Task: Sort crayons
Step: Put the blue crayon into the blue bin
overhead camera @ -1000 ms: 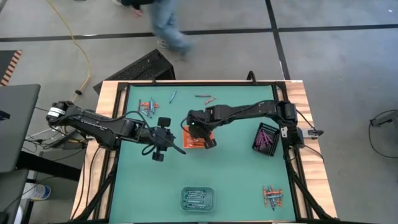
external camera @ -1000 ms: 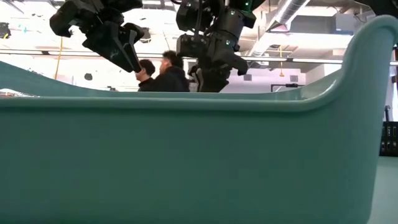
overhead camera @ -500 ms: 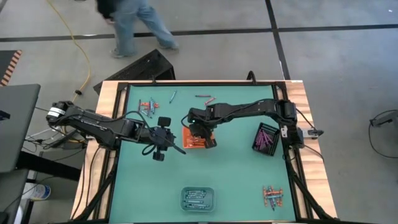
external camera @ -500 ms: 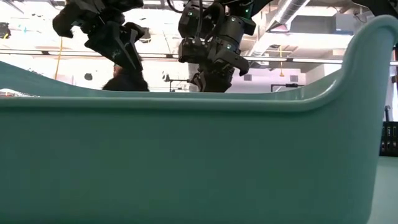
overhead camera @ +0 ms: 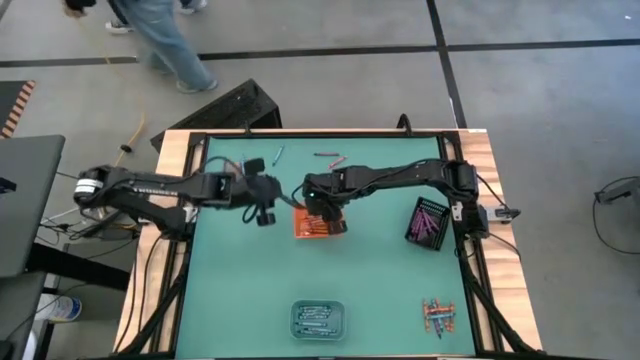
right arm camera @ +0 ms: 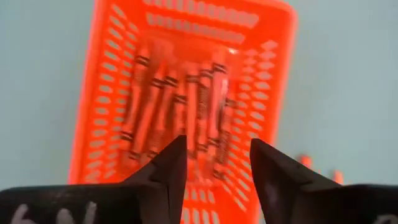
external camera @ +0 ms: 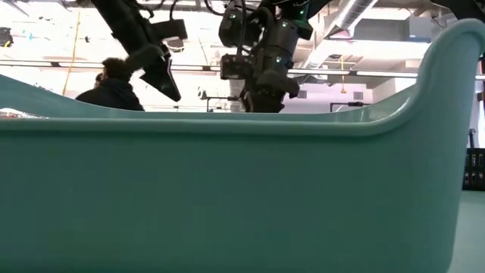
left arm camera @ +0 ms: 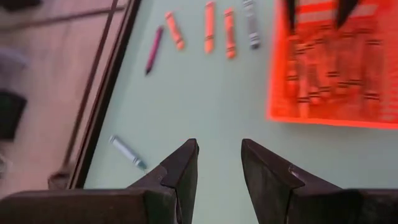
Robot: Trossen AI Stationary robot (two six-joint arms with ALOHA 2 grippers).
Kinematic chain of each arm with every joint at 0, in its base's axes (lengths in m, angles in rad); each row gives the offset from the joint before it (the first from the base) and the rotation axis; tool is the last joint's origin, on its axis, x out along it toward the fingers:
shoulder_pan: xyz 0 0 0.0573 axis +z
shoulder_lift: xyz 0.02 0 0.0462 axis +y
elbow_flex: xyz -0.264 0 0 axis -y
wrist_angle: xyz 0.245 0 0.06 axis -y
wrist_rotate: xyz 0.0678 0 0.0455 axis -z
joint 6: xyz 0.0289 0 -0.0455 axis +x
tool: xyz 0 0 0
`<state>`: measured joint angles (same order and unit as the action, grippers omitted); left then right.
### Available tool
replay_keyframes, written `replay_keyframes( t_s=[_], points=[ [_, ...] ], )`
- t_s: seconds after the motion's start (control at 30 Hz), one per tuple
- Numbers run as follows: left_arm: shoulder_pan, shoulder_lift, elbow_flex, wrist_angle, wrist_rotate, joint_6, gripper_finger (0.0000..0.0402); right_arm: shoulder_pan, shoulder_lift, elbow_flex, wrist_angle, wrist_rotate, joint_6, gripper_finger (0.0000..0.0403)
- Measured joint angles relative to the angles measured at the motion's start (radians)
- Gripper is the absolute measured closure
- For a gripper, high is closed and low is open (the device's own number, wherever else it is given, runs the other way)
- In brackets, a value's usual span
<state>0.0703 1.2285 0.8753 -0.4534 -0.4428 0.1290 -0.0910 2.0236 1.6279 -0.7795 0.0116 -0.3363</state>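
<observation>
The right gripper (right arm camera: pixel 212 163) is held open above the orange tray (right arm camera: pixel 99 124) of orange crayons (right arm camera: pixel 186 112) (mid-table); the left gripper (left arm camera: pixel 219 167) is parted, empty.

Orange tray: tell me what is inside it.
The orange tray holds a row of orange crayons lying side by side on its mesh floor. The right end effector, open above it, hides the near ends of some, so the exact count cannot be told.
</observation>
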Motion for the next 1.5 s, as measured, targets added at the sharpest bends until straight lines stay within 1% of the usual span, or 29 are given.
replay_keyframes(
  t_s=[0.13, 0.33, 0.43, 0.53, 0.63, 0.73, 0.8, 0.9, 1.03, 1.17, 1.27, 1.4, 1.5],
  points=[
    [0.137, 0.0, 0.0, 0.008, 0.077, -0.009, 0.0287, 0.008, -0.043, 0.0, -0.011, 0.032, 0.031, 0.0231],
    [0.331, 0.0, 0.0, 0.057, 0.144, -0.05, 0.0287, 0.042, -0.142, 0.0, -0.044, 0.102, 0.073, 0.0243],
    [0.412, 0.037, 0.0, 0.098, 0.188, -0.064, 0.0287, 0.063, -0.193, 0.002, -0.071, 0.139, 0.095, 0.025],
    [0.478, 0.123, 0.0, 0.148, 0.248, -0.071, 0.0287, 0.089, -0.231, 0.002, -0.114, 0.155, 0.127, 0.0256],
    [0.528, 0.248, 0.0, 0.199, 0.315, -0.06, 0.0287, 0.12, -0.271, -0.033, -0.123, 0.156, 0.153, 0.0258],
    [0.575, 0.363, 0.039, 0.208, 0.304, -0.061, 0.0287, 0.151, -0.315, -0.09, -0.125, 0.185, 0.192, 0.0258],
    [0.607, 0.415, 0.067, 0.209, 0.315, -0.063, 0.0287, 0.17, -0.349, -0.14, -0.128, 0.203, 0.225, 0.0258],
    [0.637, 0.482, 0.105, 0.206, 0.354, -0.064, 0.0277, 0.196, -0.406, -0.221, -0.127, 0.205, 0.276, 0.0258],
    [0.654, 0.523, 0.144, 0.213, 0.332, -0.085, 0.0248, 0.223, -0.486, -0.327, -0.113, 0.249, 0.353, 0.0258],
    [0.667, 0.527, 0.156, 0.224, 0.326, -0.112, 0.0224, 0.242, -0.556, -0.42, -0.08, 0.299, 0.403, 0.0258],
    [0.676, 0.526, 0.173, 0.19, 0.293, -0.116, 0.0222, 0.252, -0.601, -0.477, -0.043, 0.31, 0.423, 0.0258],
    [0.691, 0.526, 0.174, 0.177, 0.364, -0.137, 0.0228, 0.266, -0.639, -0.524, -0.011, 0.311, 0.441, 0.0258],
    [0.691, 0.535, 0.174, 0.169, 0.361, -0.144, 0.0234, 0.27, -0.658, -0.551, 0.015, 0.31, 0.442, 0.0258]
  ],
)
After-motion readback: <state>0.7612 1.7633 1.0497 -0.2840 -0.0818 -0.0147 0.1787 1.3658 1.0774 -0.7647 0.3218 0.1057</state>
